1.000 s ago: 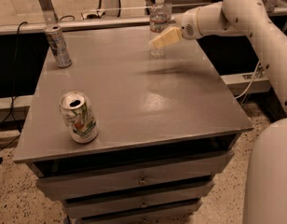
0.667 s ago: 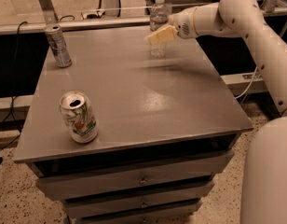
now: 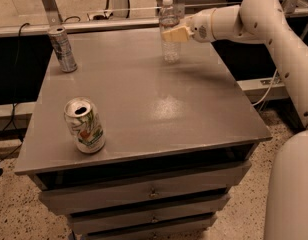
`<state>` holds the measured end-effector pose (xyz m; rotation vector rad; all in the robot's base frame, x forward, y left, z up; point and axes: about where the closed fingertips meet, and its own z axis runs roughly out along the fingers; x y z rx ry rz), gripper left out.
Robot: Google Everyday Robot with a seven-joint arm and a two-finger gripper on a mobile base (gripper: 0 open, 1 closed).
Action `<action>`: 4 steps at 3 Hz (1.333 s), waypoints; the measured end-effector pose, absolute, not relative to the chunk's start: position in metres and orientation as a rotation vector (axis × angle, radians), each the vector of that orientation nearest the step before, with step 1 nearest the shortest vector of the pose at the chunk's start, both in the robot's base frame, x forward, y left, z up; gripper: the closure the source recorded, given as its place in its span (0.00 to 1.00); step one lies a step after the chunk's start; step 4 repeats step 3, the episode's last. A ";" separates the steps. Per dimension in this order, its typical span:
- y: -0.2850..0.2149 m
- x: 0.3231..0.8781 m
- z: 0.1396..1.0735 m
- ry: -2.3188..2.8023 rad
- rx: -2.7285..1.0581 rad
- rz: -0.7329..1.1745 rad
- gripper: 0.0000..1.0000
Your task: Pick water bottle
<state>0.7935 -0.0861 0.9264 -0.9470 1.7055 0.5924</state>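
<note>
The water bottle (image 3: 169, 46) is clear plastic with a white cap and stands upright near the far edge of the grey table (image 3: 144, 109), right of centre. My gripper (image 3: 174, 34) reaches in from the right on the white arm (image 3: 254, 14). It is at the bottle's mid-height, and its pale tip overlaps the front of the bottle. The bottle's lower part shows below the gripper and its cap shows above.
A slim silver can (image 3: 62, 49) stands at the far left of the table. A white-green soda can (image 3: 84, 125), opened, stands near the front left. Drawers (image 3: 144, 194) are below the tabletop. The robot's white body (image 3: 291, 194) fills the lower right.
My gripper has moved slightly toward the bottle and now sits at its middle, so the bottle's lower part shows. The cans have not moved.
</note>
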 end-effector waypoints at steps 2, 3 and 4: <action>-0.080 0.730 0.994 1.586 -1.002 0.731 1.00; -0.078 0.726 0.997 1.580 -1.008 0.747 1.00; -0.078 0.726 0.997 1.580 -1.008 0.747 1.00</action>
